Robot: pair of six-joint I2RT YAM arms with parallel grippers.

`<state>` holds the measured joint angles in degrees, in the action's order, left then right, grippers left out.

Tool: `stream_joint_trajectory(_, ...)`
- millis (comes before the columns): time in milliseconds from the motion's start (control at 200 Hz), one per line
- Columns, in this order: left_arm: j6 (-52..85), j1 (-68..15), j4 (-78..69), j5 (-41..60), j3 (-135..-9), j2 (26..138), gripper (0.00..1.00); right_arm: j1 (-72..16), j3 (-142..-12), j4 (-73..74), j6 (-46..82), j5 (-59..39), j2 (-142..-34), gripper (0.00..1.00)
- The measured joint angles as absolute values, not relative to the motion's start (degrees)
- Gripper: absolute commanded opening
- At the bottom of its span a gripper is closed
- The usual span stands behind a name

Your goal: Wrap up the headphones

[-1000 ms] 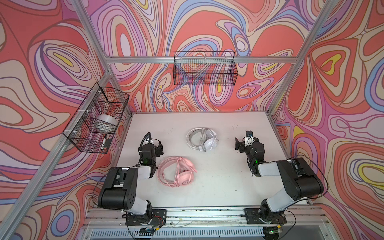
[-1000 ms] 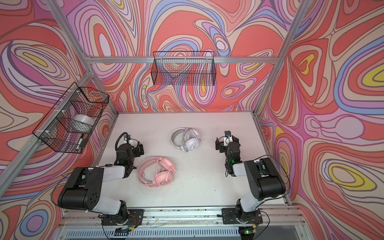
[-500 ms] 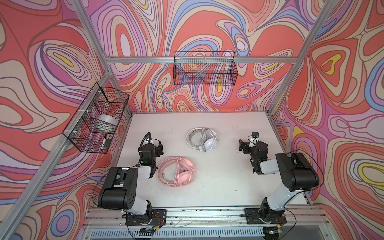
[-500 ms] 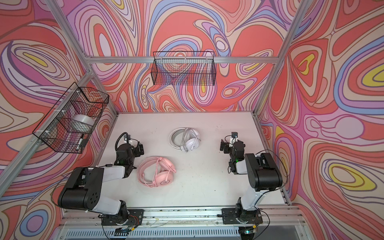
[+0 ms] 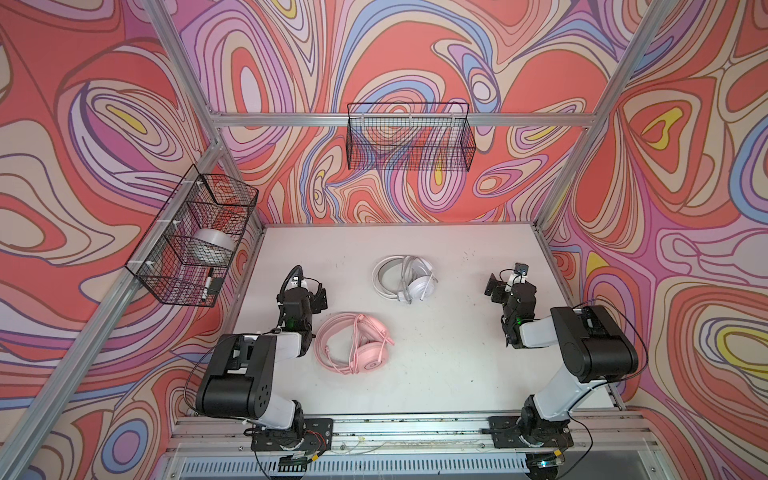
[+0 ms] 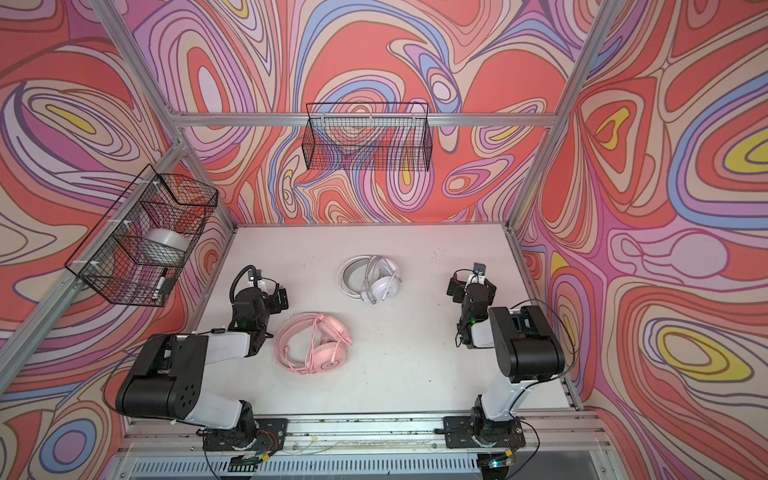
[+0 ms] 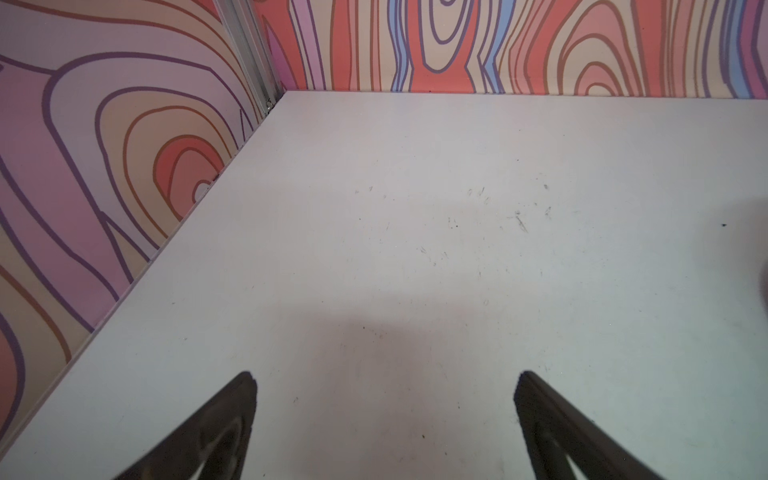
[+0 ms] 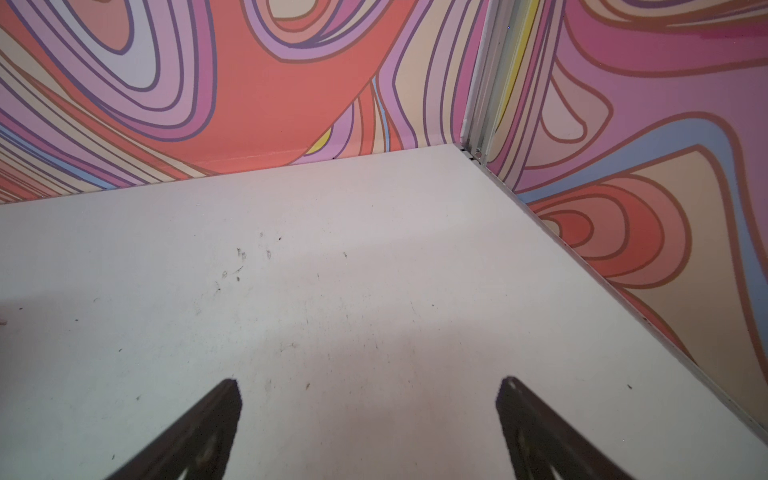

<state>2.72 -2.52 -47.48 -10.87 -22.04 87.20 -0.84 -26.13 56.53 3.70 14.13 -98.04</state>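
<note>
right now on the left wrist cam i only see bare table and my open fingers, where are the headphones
Observer: Out of your frame. In both top views the pink headphones lie flat on the table, to the right of the left gripper and nearer the front edge.
Operator: and the other pair
Observer: The white headphones lie farther back, near the middle of the table, apart from the pink ones.
Operator: anything else close to them
Observer: No. The right gripper is open and empty over bare table, well to the right of the white headphones and touching nothing.
</note>
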Motion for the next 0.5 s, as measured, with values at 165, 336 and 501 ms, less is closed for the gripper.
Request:
stream_joint_trajectory(165, 1.7, -2.5, -48.6, -8.8, -21.5, 87.9, 1.0, -0.8, -26.1, 56.7, 3.7, 14.3, -98.0, 0.99)
stream_joint_trajectory(336, 1.3, -2.5, -48.7, -7.5, -21.5, 87.9, 1.0, -0.8, -26.1, 56.8, 3.7, 14.4, -98.0, 0.98)
stream_joint_trajectory(501, 1.0, -2.5, -48.7, -7.2, -21.5, 87.9, 1.0, -0.8, -26.1, 56.9, 3.7, 14.4, -98.0, 0.99)
